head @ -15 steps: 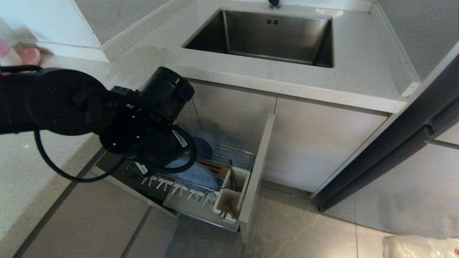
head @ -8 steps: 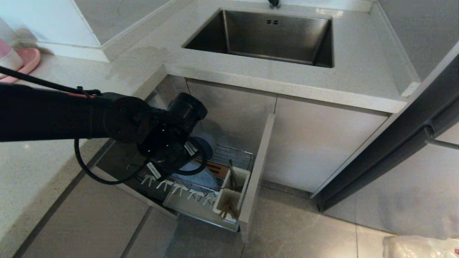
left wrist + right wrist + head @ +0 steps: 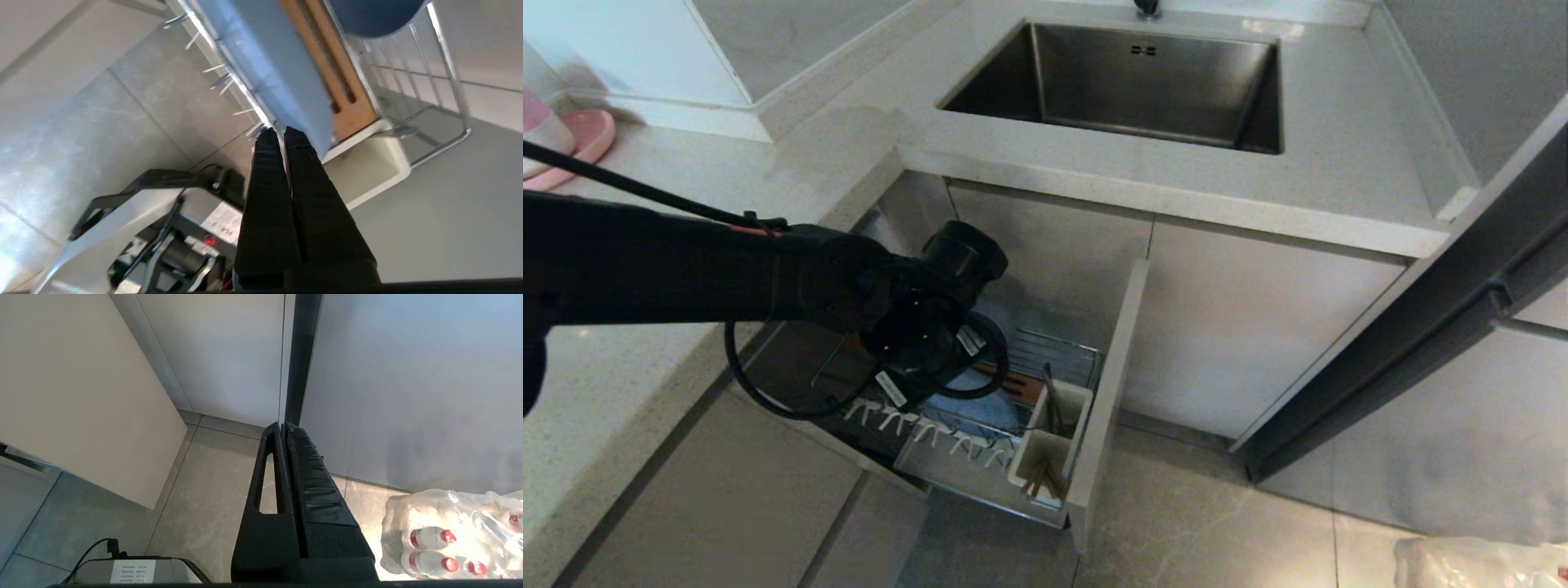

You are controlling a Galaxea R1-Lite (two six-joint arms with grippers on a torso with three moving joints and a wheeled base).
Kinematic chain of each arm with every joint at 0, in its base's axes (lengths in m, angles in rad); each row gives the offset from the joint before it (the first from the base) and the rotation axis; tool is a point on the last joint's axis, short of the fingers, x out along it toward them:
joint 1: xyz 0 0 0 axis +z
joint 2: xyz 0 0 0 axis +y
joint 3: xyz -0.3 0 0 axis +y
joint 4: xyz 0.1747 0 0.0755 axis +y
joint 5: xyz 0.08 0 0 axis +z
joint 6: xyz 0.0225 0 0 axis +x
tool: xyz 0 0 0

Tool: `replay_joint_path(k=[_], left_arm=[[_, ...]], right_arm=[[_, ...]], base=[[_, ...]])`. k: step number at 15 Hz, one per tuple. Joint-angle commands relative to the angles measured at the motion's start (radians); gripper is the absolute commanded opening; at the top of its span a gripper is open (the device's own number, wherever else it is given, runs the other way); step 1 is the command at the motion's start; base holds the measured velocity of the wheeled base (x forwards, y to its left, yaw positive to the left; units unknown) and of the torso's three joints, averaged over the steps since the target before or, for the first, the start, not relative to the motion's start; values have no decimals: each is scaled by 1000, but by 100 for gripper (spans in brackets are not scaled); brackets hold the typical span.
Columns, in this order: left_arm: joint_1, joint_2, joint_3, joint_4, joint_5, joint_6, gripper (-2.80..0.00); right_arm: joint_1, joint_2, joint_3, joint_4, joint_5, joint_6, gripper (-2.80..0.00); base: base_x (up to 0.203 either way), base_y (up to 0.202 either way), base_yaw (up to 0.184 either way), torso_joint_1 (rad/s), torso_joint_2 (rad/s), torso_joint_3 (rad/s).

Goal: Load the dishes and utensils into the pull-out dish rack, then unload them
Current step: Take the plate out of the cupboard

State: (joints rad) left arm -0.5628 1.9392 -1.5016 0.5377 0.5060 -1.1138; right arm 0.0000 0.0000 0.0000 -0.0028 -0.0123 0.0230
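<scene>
Since a second ago the left arm has swung down and rightward in the head view, from mid-left of the frame toward the open drawer, so the left claw point(image 3: 282, 134) now sits with its tips just beside the lower edge of the pale-blue plate point(image 3: 269, 69). Its fingers are pressed together, holding nothing.

Reading the head view from left to right: a pink plate point(image 3: 584, 139) rests on the counter point(image 3: 1339, 188) at the far left edge; the arm crosses the middle-left; the pull-out dish rack point(image 3: 1054, 359) stands open at lower centre, with the plate upright behind the white prongs point(image 3: 947, 437), the dark-blue bowl point(image 3: 372, 16) behind it, and the chopsticks point(image 3: 1041, 482) and silver utensil point(image 3: 1052, 400) in the white cup point(image 3: 1049, 449). The right claw point(image 3: 284, 426), parked over the floor, is also closed and empty.

The work is still under way. The risk I see: closed fingers nudging the plate's rim could tip it off its prongs, or slip when they open to grasp.
</scene>
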Motion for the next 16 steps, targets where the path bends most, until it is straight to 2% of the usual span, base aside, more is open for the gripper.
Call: replay_joint_path(k=[1, 2, 3, 9, 12, 16], left_arm=[[3, 25, -9, 1, 3, -6, -280], [3, 30, -9, -1, 3, -6, -280], [4, 32, -9, -2, 3, -4, 0], [12, 32, -17, -25, 3, -4, 0], [33, 52, -20, -74, 0, 0, 0], [40, 119, -80, -97, -1, 5, 0]], right_arm=[[0, 1, 0, 0, 0, 0, -280], [0, 1, 0, 0, 0, 0, -280], [0, 2, 0, 0, 0, 0, -280], [0, 2, 0, 0, 0, 0, -280], [0, 1, 0, 0, 0, 0, -280], [0, 0, 0, 0, 0, 0, -280]], base=[[0, 0, 0, 0, 0, 0], [0, 0, 0, 0, 0, 0], [0, 0, 0, 0, 0, 0], [0, 0, 0, 0, 0, 0], [0, 0, 0, 0, 0, 0], [0, 0, 0, 0, 0, 0]])
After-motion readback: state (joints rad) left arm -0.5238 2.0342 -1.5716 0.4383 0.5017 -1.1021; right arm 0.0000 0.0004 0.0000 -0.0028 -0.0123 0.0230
